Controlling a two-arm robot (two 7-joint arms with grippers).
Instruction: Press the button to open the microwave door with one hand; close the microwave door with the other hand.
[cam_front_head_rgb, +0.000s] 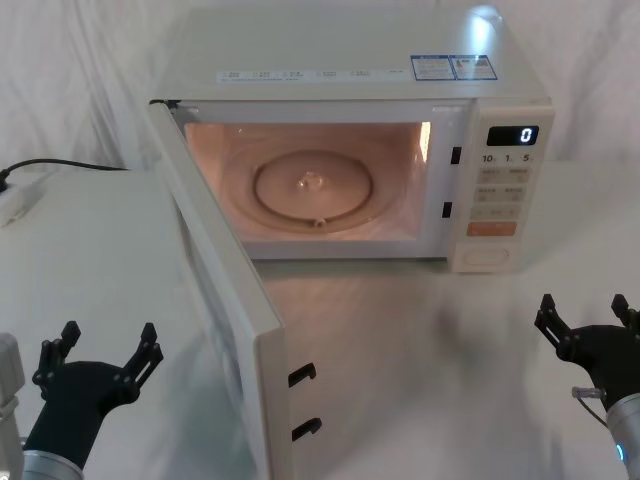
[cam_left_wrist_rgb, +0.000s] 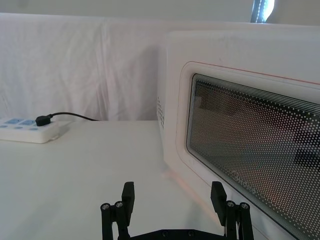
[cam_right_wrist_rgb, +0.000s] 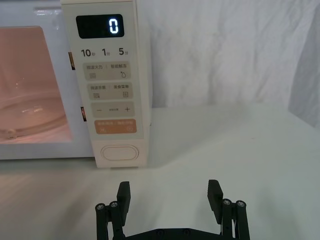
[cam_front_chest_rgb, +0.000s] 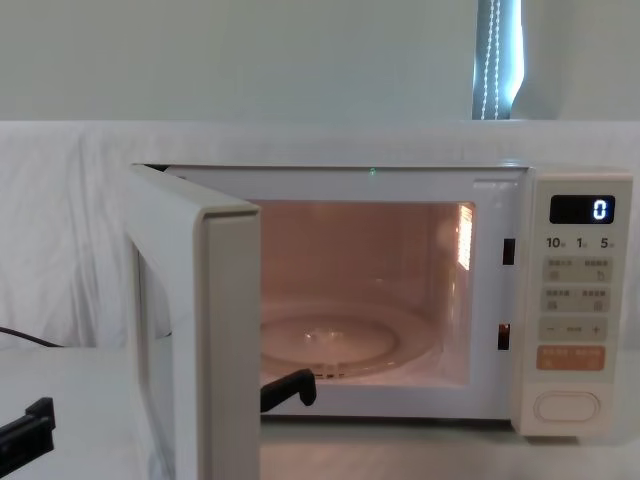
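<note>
One microwave door (cam_front_head_rgb: 215, 290) stands swung open; two grippers, left (cam_front_head_rgb: 97, 362) and right (cam_front_head_rgb: 585, 318), both spread; one button (cam_right_wrist_rgb: 119, 152) ahead of the right.

Keypad labels (cam_right_wrist_rgb: 109, 80) readable in the right wrist view

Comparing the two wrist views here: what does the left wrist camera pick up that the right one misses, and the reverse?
Left wrist view: the outer face of the swung-open microwave door, a power strip and the open left gripper. Right wrist view: the control panel with the button, the orange key, the lit cavity and the open right gripper. Both share the white table.
</note>
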